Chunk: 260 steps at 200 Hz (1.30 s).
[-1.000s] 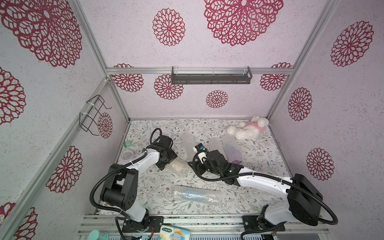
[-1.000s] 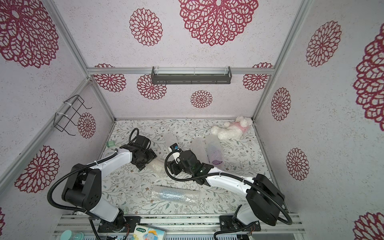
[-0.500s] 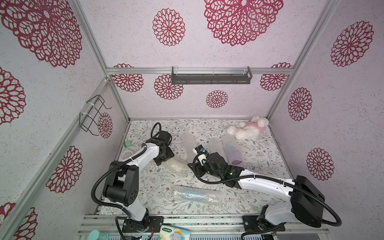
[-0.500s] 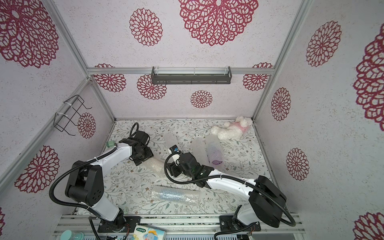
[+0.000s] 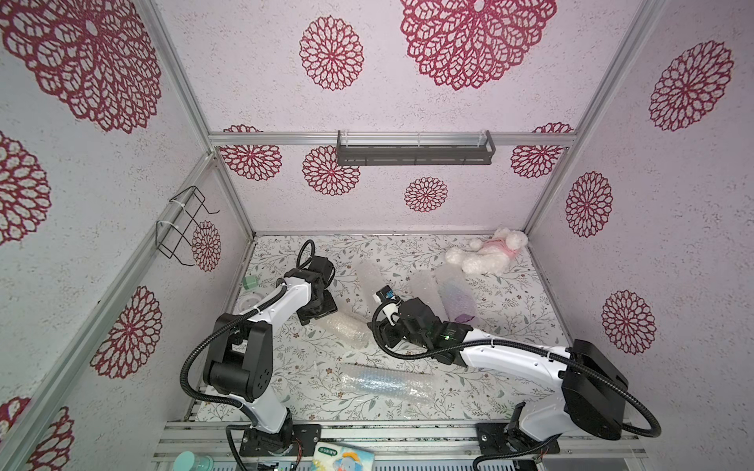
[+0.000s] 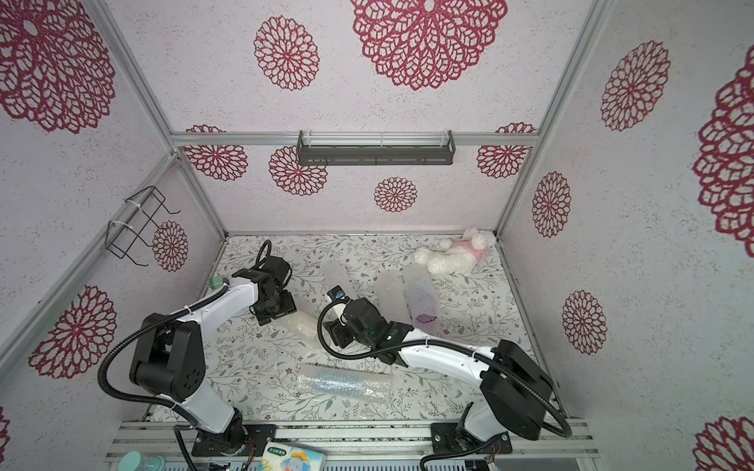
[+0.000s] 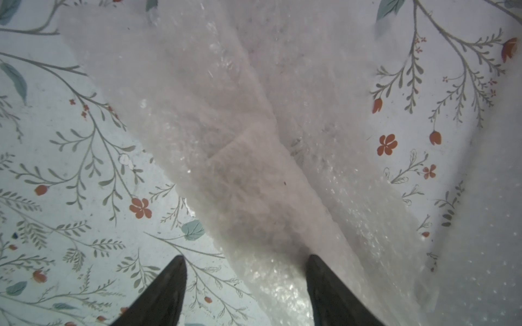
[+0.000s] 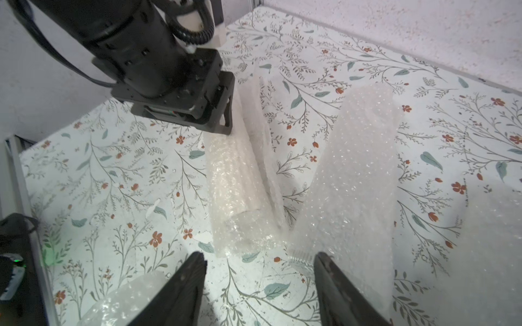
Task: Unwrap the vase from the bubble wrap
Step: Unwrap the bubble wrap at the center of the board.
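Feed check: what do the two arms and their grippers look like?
Both arms match: the left arm and right arm have white links, black joints and a looping black corrugated cable. The left gripper and right gripper have black, tapering fingers. A green light glows on the right wrist.

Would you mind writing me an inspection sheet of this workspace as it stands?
Surface: floral table, no spills seen.
Job's things: bubble wrap roll lying between the two arms; wrapped bundle near the front; purple-tinted bundle and a sheet at the back; no bare vase seen.
Clutter: plush toy in the back corner; green block at the table's edge.
Grippers: left gripper open, astride the roll's end; right gripper open, holding nothing.
Cables: black hose looped on each arm, no snag seen.
Surroundings: wire rack and shelf on the walls.
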Tool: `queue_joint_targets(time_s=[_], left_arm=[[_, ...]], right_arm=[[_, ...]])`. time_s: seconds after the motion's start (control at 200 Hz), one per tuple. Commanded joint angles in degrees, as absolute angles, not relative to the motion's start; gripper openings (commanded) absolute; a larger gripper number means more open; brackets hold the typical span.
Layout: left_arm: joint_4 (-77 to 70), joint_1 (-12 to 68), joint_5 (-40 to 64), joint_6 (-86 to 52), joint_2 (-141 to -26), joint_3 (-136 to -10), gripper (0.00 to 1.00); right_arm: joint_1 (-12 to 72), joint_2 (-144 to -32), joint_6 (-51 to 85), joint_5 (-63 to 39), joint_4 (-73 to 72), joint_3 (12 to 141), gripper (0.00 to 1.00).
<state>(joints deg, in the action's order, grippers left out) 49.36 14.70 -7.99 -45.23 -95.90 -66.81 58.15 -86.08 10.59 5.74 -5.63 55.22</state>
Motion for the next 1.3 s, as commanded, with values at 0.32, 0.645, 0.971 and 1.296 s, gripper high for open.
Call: queue_joint_targets(time_s=[0.32, 0.645, 0.971, 1.296], left_arm=[[43.5, 13.7, -2.9, -52.5, -87.6, -53.3, 0.70], [42.7, 13.0, -1.8, -60.9, -77.7, -46.0, 0.69], [45.4, 12.4, -4.9, -68.6, -62.6, -43.0, 0.69], [49.0, 7.8, -3.5, -65.9, -62.3, -49.2, 0.78]], right_arm=[[57.1, -98.9, 4.3, 2.4, 1.9, 69.4, 0.64], [57.2, -106.8, 4.8, 1.5, 2.7, 76.6, 0.64], [57.3, -112.1, 4.6, -0.7, 2.1, 80.0, 0.61], [62.0, -114.2, 6.8, -3.3, -0.1, 80.1, 0.60]])
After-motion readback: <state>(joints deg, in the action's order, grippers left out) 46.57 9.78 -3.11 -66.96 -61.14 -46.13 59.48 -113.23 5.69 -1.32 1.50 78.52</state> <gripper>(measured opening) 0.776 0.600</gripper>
